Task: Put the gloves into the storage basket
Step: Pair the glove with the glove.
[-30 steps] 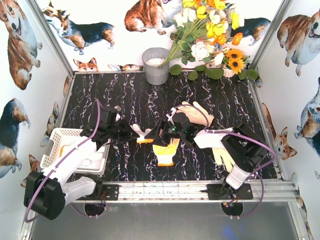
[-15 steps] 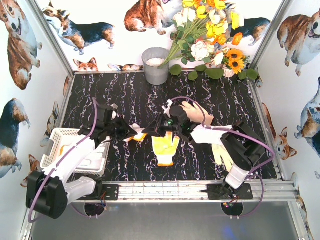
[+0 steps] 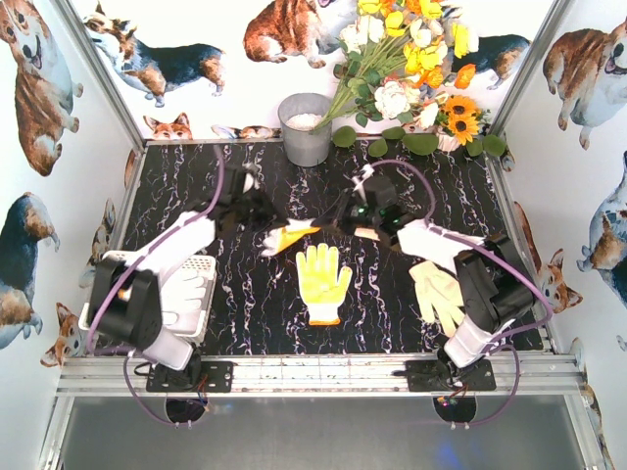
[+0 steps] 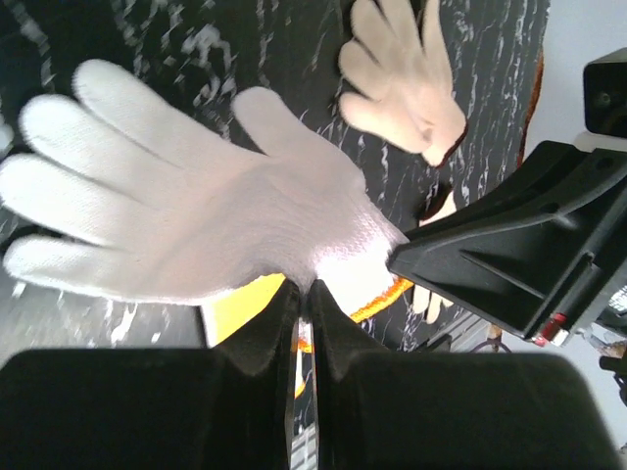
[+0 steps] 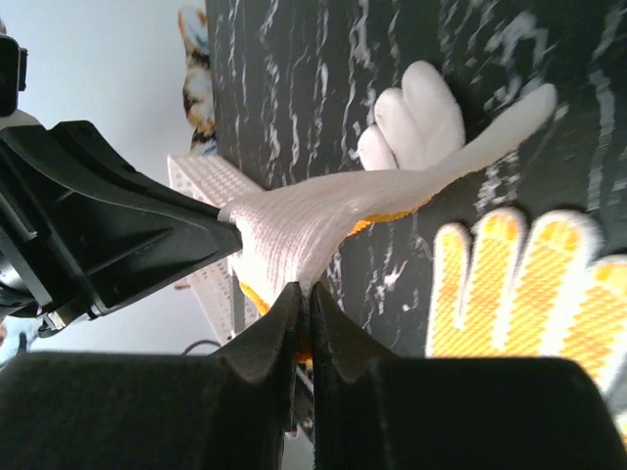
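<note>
A white glove (image 3: 286, 238) with an orange cuff hangs stretched between both grippers above the middle of the table. My left gripper (image 4: 306, 290) is shut on its cuff end, the white fingers (image 4: 147, 196) spread out beyond. My right gripper (image 5: 306, 290) is shut on the same glove (image 5: 323, 225) from the other side. A yellow glove (image 3: 323, 281) lies flat just in front, also seen in the right wrist view (image 5: 534, 294). A cream glove (image 3: 437, 294) lies at the right. A pale glove (image 4: 404, 83) lies farther back. The storage basket (image 3: 201, 264) at the left holds white gloves.
A grey metal bucket (image 3: 306, 129) stands at the back centre. A bunch of white and yellow flowers (image 3: 411, 69) lies at the back right. Printed walls close in the table on three sides.
My right gripper has shut on the white glove. Both arms have swung toward the back of the table, carrying the glove between them up and off the yellow glove.
</note>
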Controlling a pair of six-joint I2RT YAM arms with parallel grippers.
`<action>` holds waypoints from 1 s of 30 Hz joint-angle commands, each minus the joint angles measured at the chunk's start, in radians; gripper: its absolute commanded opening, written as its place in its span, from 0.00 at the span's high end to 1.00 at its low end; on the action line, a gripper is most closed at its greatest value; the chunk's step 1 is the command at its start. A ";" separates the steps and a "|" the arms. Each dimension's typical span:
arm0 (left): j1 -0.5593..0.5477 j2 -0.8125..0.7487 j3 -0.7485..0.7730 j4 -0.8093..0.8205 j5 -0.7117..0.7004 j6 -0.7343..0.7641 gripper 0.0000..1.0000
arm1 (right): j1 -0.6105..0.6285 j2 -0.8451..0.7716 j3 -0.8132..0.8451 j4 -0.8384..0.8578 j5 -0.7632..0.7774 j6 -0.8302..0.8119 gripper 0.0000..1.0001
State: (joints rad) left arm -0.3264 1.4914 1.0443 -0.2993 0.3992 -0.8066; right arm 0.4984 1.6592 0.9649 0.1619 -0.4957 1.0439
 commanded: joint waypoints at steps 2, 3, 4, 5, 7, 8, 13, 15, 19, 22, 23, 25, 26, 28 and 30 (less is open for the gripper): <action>-0.050 0.163 0.150 0.113 0.003 0.035 1.00 | -0.091 -0.059 0.048 -0.121 0.005 -0.124 1.00; -0.059 0.202 0.175 0.123 0.007 0.036 1.00 | -0.106 -0.062 0.052 -0.143 0.011 -0.137 1.00; -0.072 0.234 0.209 0.128 0.015 0.036 1.00 | -0.113 -0.066 0.057 -0.162 0.016 -0.152 1.00; -0.080 0.263 0.234 0.129 0.023 0.038 1.00 | -0.117 -0.070 0.058 -0.183 0.024 -0.165 1.00; -0.096 0.311 0.272 0.128 0.032 0.044 1.00 | -0.121 -0.086 0.055 -0.217 0.041 -0.188 1.00; -0.102 0.330 0.283 0.127 0.036 0.046 1.00 | -0.121 -0.096 0.049 -0.231 0.048 -0.192 1.00; -0.121 0.349 0.257 0.138 0.052 0.046 1.00 | -0.121 -0.136 -0.015 -0.259 0.060 -0.194 1.00; -0.125 0.334 0.219 0.145 0.052 0.046 1.00 | -0.120 -0.148 -0.041 -0.264 0.053 -0.188 1.00; -0.125 0.304 0.157 0.124 0.073 0.050 1.00 | -0.101 -0.174 -0.086 -0.255 0.037 -0.174 1.00; -0.123 0.285 0.134 0.092 0.074 0.068 1.00 | -0.080 -0.176 -0.093 -0.263 0.021 -0.165 1.00; -0.123 0.279 0.129 0.086 0.075 0.071 1.00 | -0.067 -0.178 -0.092 -0.269 0.022 -0.166 1.00; -0.123 0.267 0.113 0.087 0.090 0.068 1.00 | -0.049 -0.181 -0.084 -0.285 0.029 -0.171 1.00; -0.123 0.260 0.105 0.086 0.097 0.068 1.00 | -0.041 -0.185 -0.081 -0.292 0.035 -0.172 1.00; -0.123 0.247 0.099 0.071 0.096 0.077 1.00 | -0.031 -0.194 -0.075 -0.297 0.048 -0.168 1.00; -0.123 0.233 0.098 0.055 0.086 0.088 1.00 | -0.022 -0.202 -0.067 -0.295 0.060 -0.162 1.00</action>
State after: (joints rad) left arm -0.4591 1.7710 1.1503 -0.2291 0.5045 -0.7578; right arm 0.4587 1.5154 0.8722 -0.1326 -0.4412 0.8825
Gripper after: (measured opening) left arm 0.009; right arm 0.080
